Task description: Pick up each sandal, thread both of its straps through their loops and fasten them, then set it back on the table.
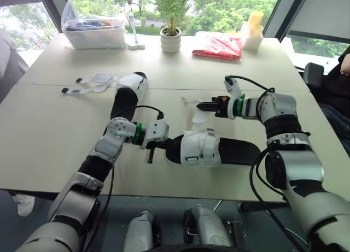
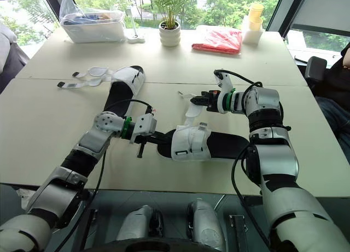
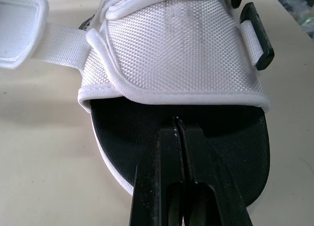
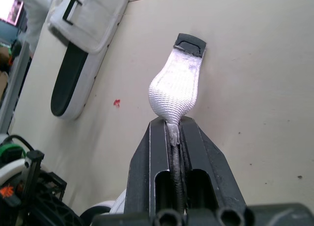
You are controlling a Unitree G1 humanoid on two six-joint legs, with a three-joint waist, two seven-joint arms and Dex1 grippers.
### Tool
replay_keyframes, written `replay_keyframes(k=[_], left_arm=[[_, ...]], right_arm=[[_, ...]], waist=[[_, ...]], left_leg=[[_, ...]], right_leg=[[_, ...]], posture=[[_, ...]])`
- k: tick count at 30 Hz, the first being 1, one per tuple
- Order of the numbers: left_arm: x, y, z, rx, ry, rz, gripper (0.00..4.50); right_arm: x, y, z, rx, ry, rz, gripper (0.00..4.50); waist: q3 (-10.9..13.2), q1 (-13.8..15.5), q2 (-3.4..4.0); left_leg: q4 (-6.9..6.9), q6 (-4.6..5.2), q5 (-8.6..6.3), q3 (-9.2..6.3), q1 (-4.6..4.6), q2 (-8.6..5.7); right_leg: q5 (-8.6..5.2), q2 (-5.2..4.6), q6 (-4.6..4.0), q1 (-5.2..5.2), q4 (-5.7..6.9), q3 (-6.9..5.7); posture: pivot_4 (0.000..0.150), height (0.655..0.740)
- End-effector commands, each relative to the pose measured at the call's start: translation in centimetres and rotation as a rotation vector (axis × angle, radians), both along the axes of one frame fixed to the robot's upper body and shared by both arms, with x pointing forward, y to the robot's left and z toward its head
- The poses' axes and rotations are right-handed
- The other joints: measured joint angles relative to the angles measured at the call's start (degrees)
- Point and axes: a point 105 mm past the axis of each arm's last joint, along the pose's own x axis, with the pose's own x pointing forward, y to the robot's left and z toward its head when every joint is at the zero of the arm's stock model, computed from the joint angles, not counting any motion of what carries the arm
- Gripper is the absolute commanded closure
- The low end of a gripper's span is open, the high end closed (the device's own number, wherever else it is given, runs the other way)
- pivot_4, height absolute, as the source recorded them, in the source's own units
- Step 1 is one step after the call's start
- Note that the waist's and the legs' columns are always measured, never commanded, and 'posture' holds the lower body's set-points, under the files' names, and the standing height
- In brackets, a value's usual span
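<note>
The right gripper point(image 1: 201, 106) is clamped on a white strap point(image 4: 175, 88) of the near sandal point(image 1: 201, 148), the webbing bunched just past its fingertips and the black-tipped end sticking out in the air beyond them. That sandal sits below and inward of this claw. The left gripper point(image 3: 177, 125) has its fingers pressed together over the black footbed point(image 3: 147, 138) at the toe end, apparently pinning the sole (whether anything is pinched between them I cannot tell). Just ahead of it, a strap passes through a black loop point(image 3: 255, 37), so one fastening looks begun; the held strap seems not yet fastened. The far sandal point(image 1: 127, 93) lies well beyond the left claw, its loose straps point(image 1: 90, 83) spread flat. By my reckoning the task is early: this sandal is partly done, the other untouched.
</note>
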Motion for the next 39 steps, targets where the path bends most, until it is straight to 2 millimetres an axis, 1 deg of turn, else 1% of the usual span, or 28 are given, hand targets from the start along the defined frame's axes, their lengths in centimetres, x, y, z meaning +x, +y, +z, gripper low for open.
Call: replay_keyframes(k=[1, 2, 3, 4, 6, 10, 14, 17, 21, 22, 27, 32, 35, 37, 39], left_arm=[[-0.5, 0.4, -1.9, 0.071, 0.044, -0.006, 4.50], [-0.5, 0.4, -1.8, 0.071, 0.043, -0.006, 4.50], [-0.5, 0.4, -1.8, 0.071, 0.042, -0.007, 4.50], [-0.4, 0.4, -1.8, 0.072, 0.042, -0.006, 4.50], [-0.4, 0.5, -1.8, 0.076, 0.040, -0.007, 4.50], [-0.4, 0.5, -1.8, 0.075, 0.038, -0.011, 4.50], [-0.5, 0.5, -1.9, 0.073, 0.036, -0.008, 4.50], [-0.6, 0.6, -2.0, 0.071, 0.038, -0.003, 4.50], [-0.6, 0.8, -2.1, 0.072, 0.038, 0.004, 4.50], [-0.6, 0.9, -2.1, 0.072, 0.037, 0.006, 4.50], [-0.8, 1.0, -2.1, 0.067, 0.038, 0.016, 4.50], [-0.8, 1.0, -2.1, 0.070, 0.036, 0.017, 4.50], [-0.7, 0.9, -1.9, 0.069, 0.033, 0.017, 4.50], [-0.6, 1.0, -1.9, 0.071, 0.032, 0.018, 4.50], [-0.5, 1.1, -1.9, 0.073, 0.031, 0.020, 4.50]], right_arm=[[1.6, -1.3, 2.7, 0.051, -0.090, -0.114, 4.16], [1.7, -1.3, 2.7, 0.062, -0.079, -0.124, 3.80], [1.7, -1.3, 2.6, 0.070, -0.073, -0.130, 3.55], [1.8, -1.3, 2.6, 0.065, -0.072, -0.138, 3.08], [1.6, -0.6, 2.5, 0.112, -0.011, -0.125, 2.12], [0.9, 0.7, 2.3, 0.190, 0.080, -0.078, 2.12], [1.3, 1.3, 1.9, 0.211, 0.115, -0.115, 2.12], [1.7, 1.1, 1.0, 0.149, 0.114, -0.149, 2.12], [1.8, 0.9, 0.2, 0.111, 0.120, -0.165, 2.12], [1.9, 0.8, 0.1, 0.095, 0.112, -0.169, 2.12], [1.7, -0.3, 1.0, 0.104, 0.107, -0.162, 2.12], [1.4, -0.6, 0.2, 0.092, 0.131, -0.157, 2.12], [1.3, 0.8, -0.4, 0.129, 0.155, -0.148, 2.12], [1.6, 1.8, -0.1, 0.179, 0.157, -0.158, 2.12], [2.0, 2.2, 0.1, 0.211, 0.152, -0.185, 2.12]], waist=[[0.00, -0.02, 0.01], [0.01, -0.01, 0.01], [0.01, -0.01, 0.02], [0.01, -0.03, 0.02], [0.02, -0.09, 0.04], [0.02, -0.12, 0.04], [0.02, -0.12, 0.04], [0.03, -0.12, 0.05], [0.03, -0.14, 0.05], [0.03, -0.15, 0.05], [0.03, -0.15, 0.05], [0.03, -0.27, 0.06], [0.03, -0.31, 0.06], [0.03, -0.30, 0.06], [0.03, -0.22, 0.06]], left_leg=[[0.00, 0.00, 0.00, 0.00, 0.00, 0.00], [0.00, 0.00, 0.00, 0.00, 0.00, 0.00], [0.00, 0.00, 0.00, 0.00, -0.01, 0.00], [0.00, 0.00, 0.00, 0.01, -0.01, 0.00], [-0.02, 0.00, 0.00, 0.00, 0.00, 0.00], [-0.04, -0.03, 0.02, 0.00, 0.03, 0.00], [-0.04, -0.03, 0.02, 0.00, 0.01, 0.00], [-0.05, -0.03, 0.02, 0.00, 0.01, 0.00], [-0.05, -0.03, 0.02, 0.00, 0.01, 0.00], [-0.05, -0.03, 0.02, 0.00, 0.02, 0.00], [-0.05, -0.03, 0.02, 0.00, 0.02, 0.00], [-0.06, -0.03, 0.02, 0.00, 0.03, 0.01], [-0.07, -0.05, 0.03, 0.00, 0.04, 0.01], [-0.07, -0.05, 0.03, 0.01, 0.04, 0.01], [-0.07, -0.05, 0.03, 0.00, 0.04, 0.01]], right_leg=[[0.00, 0.00, 0.00, 0.00, 0.00, 0.00], [0.00, 0.00, 0.00, 0.00, 0.00, 0.00], [0.00, 0.00, 0.00, 0.00, 0.00, 0.00], [0.00, 0.00, 0.00, 0.00, 0.00, 0.00], [0.00, 0.01, 0.00, -0.01, 0.00, 0.00], [0.00, 0.02, 0.00, 0.00, 0.01, 0.01], [0.00, 0.02, 0.00, -0.01, 0.00, 0.02], [0.00, 0.02, 0.00, -0.01, 0.00, 0.02], [0.00, 0.02, 0.00, -0.01, 0.00, 0.01], [0.00, 0.02, 0.00, -0.01, 0.00, 0.02], [0.00, 0.02, 0.00, -0.01, 0.00, 0.02], [0.00, 0.02, 0.00, -0.01, 0.00, 0.02], [0.00, 0.03, 0.00, -0.01, 0.01, 0.03], [0.00, 0.03, 0.00, -0.01, 0.01, 0.03], [0.00, 0.03, 0.00, -0.01, 0.02, 0.03]], posture=[[0.150, 0.7278], [0.150, 0.7278], [0.150, 0.7278], [0.150, 0.7278], [0.150, 0.7278], [0.150, 0.7278], [0.150, 0.7278], [0.150, 0.7278], [0.150, 0.7278], [0.150, 0.7278], [0.150, 0.7278], [0.150, 0.7278], [0.150, 0.7278], [0.150, 0.7278], [0.150, 0.7278]])
